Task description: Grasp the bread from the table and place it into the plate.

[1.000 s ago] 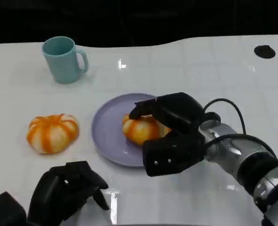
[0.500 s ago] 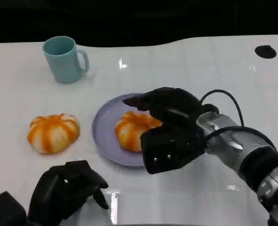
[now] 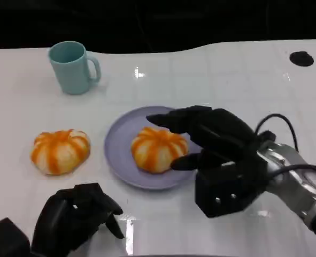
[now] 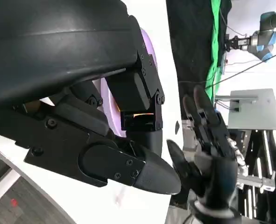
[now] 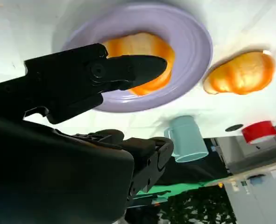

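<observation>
While bread on plate, right wrist shows red object.

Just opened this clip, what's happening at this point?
The robot is moving bread onto a plate. One bread already lies on the purple plate, and the right hand hovers open just beside it, fingers apart and holding nothing. A second bread sits on the white table to the left of the plate, untouched. The left hand rests low at the table's near edge with its fingers curled in on nothing. A teal mug stands farther back.
</observation>
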`<state>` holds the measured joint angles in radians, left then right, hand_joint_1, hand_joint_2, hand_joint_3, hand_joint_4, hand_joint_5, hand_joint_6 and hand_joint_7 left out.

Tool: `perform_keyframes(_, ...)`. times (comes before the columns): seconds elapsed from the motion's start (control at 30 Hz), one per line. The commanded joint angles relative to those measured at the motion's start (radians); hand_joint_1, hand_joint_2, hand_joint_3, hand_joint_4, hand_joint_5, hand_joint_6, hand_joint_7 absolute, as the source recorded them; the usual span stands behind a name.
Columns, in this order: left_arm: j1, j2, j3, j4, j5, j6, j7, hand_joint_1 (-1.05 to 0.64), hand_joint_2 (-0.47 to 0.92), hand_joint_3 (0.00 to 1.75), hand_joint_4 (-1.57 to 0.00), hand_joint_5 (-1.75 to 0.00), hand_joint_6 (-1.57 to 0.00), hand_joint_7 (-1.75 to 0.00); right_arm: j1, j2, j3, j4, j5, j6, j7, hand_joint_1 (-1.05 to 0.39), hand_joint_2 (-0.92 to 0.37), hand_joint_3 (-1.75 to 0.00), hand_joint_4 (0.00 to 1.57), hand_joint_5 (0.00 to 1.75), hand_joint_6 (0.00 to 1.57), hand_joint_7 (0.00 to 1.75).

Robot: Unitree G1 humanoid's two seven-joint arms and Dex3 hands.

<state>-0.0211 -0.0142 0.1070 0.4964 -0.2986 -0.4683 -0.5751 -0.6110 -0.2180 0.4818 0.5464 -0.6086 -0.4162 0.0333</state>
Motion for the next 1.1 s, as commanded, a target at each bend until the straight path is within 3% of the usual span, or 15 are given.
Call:
perform_keyframes(0.03,0.006,0.012,0.005,0.0,-0.002,-0.005,0.004,-0.93,0.92,0.08,-1.14,-1.18,-1.2,-0.71,0.086,-0.067,-0.037,-0.121,0.014,-0.023,0.004,-0.56,-0.92,-0.12,0.26,0.18,0.34,0.04)
perform_keyframes(0.37,0.002,0.014,0.006,0.0,-0.006,0.001,0.001,-0.93,0.92,0.08,-1.13,-1.19,-1.19,-0.72,0.258,-0.173,-0.097,-0.325,-0.038,-0.058,-0.05,-0.28,-0.87,-0.04,0.48,0.32,0.62,0.12)
perform_keyframes(0.57,0.003,0.012,0.005,-0.005,-0.003,0.006,0.007,-0.93,0.92,0.09,-1.12,-1.2,-1.19,-0.74,0.333,-0.204,-0.132,-0.372,-0.07,-0.117,-0.129,-0.16,-0.84,-0.04,0.8,0.42,0.91,0.15)
perform_keyframes(0.67,0.001,0.013,0.005,-0.002,-0.001,0.001,0.008,-0.93,0.92,0.09,-1.12,-1.2,-1.18,-0.74,0.374,-0.214,-0.154,-0.384,-0.078,-0.162,-0.18,-0.16,-0.84,-0.08,0.91,0.67,1.06,0.12)
perform_keyframes(0.7,0.0,0.012,0.005,-0.001,0.0,0.001,0.009,-0.93,0.92,0.09,-1.12,-1.21,-1.18,-0.74,0.385,-0.216,-0.16,-0.383,-0.077,-0.18,-0.197,-0.15,-0.82,-0.13,0.9,0.88,1.13,0.1)
perform_keyframes(0.77,-0.002,0.012,0.005,0.001,-0.002,0.002,0.008,-0.93,0.92,0.09,-1.12,-1.21,-1.18,-0.75,0.406,-0.221,-0.172,-0.382,-0.076,-0.211,-0.227,-0.14,-0.77,-0.21,0.92,1.0,1.21,0.1)
perform_keyframes(0.87,-0.001,0.013,0.004,-0.002,0.002,0.002,0.01,-0.93,0.92,0.09,-1.12,-1.21,-1.18,-0.75,0.443,-0.224,-0.191,-0.379,-0.062,-0.255,-0.258,-0.12,-0.51,-0.74,0.93,1.21,1.29,0.17)
perform_keyframes(0.93,-0.002,0.013,0.005,-0.001,0.0,0.002,0.008,-0.93,0.92,0.09,-1.12,-1.21,-1.17,-0.75,0.473,-0.224,-0.204,-0.383,-0.056,-0.279,-0.276,-0.11,-0.4,-0.98,0.9,1.36,1.23,0.39)
perform_keyframes(1.0,-0.003,0.012,0.005,0.0,0.0,0.003,0.009,-0.94,0.92,0.09,-1.12,-1.21,-1.17,-0.76,0.504,-0.222,-0.217,-0.384,-0.042,-0.303,-0.291,-0.12,-0.36,-1.06,0.88,1.42,1.01,0.83)
perform_keyframes(1.1,-0.005,0.013,0.005,-0.001,-0.002,0.007,0.008,-0.94,0.92,0.09,-1.12,-1.22,-1.17,-0.76,0.541,-0.213,-0.234,-0.386,-0.015,-0.32,-0.288,-0.13,-0.36,-1.07,0.86,1.47,0.91,1.03)
